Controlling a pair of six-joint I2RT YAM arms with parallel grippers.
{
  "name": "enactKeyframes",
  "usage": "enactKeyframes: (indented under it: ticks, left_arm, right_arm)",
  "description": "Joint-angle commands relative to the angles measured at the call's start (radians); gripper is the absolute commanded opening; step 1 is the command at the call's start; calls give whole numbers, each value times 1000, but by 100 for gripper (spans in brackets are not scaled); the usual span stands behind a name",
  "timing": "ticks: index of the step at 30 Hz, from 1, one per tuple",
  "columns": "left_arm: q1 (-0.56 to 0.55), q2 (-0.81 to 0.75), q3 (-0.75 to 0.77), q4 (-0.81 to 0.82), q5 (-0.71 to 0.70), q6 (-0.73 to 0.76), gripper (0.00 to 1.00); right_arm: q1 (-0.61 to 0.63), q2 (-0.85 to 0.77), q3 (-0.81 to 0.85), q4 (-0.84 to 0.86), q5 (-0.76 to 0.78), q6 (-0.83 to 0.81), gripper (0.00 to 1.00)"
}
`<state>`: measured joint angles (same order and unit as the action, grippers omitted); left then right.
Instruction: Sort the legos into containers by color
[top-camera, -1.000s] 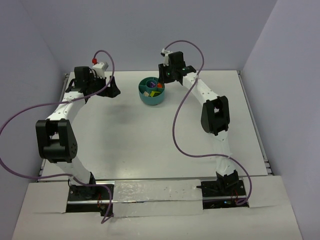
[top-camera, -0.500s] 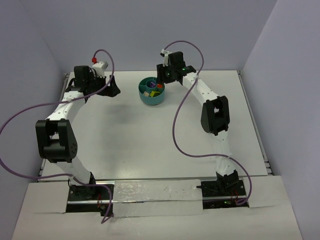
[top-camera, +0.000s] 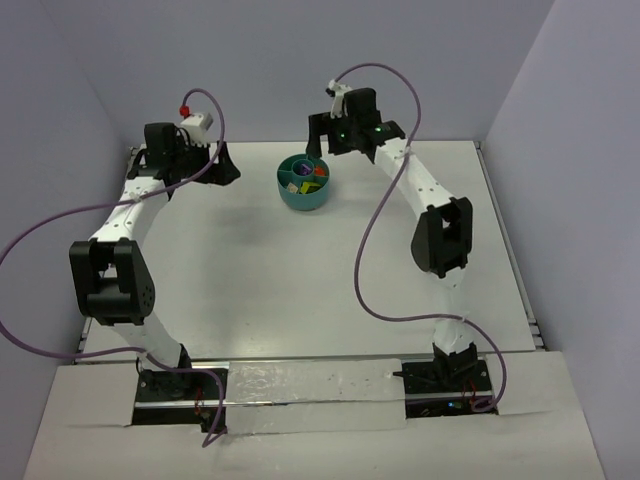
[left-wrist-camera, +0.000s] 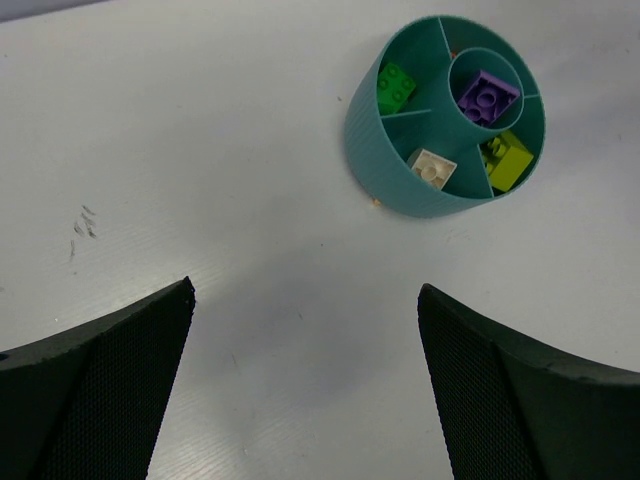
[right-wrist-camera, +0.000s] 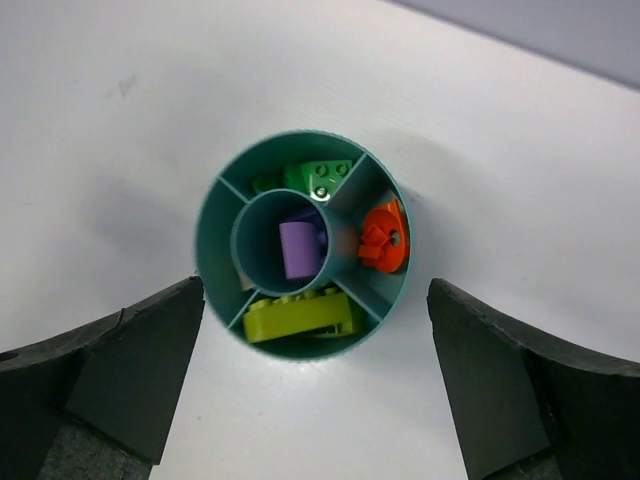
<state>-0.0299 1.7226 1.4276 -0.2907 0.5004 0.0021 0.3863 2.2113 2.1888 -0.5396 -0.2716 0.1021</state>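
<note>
The teal bowl (top-camera: 304, 184) stands at the back middle of the table, its compartments holding the legos. In the right wrist view, the bowl's (right-wrist-camera: 214, 213) hub holds a purple piece (right-wrist-camera: 299, 248), with green (right-wrist-camera: 322, 178), orange-red (right-wrist-camera: 383, 247) and lime (right-wrist-camera: 295, 315) bricks in the wedges around it. My right gripper (right-wrist-camera: 316, 283) hangs open and empty above the bowl. In the left wrist view, a cream brick (left-wrist-camera: 432, 167) also shows in one wedge of the bowl (left-wrist-camera: 385, 160). My left gripper (left-wrist-camera: 306, 290) is open and empty, over bare table left of the bowl.
The white table (top-camera: 260, 270) is bounded by grey walls at the back and sides. Purple cables loop from both arms. A tiny crumb (left-wrist-camera: 375, 201) lies by the bowl's foot.
My right gripper has opened wide and risen back from just over the bowl. The left arm has risen slightly, still open.
</note>
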Motion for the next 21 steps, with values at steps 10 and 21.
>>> enactKeyframes:
  ticks: [10,21]
  left_arm:
    - [9,-208,-85,-51,-110,-13,99]
    - [53,-415,-259,-65,-180,-13,99]
  right_arm:
    - [-159,-667,-625,15,130,-90,100]
    - [-269,-942,-1015,94,214,-113,100]
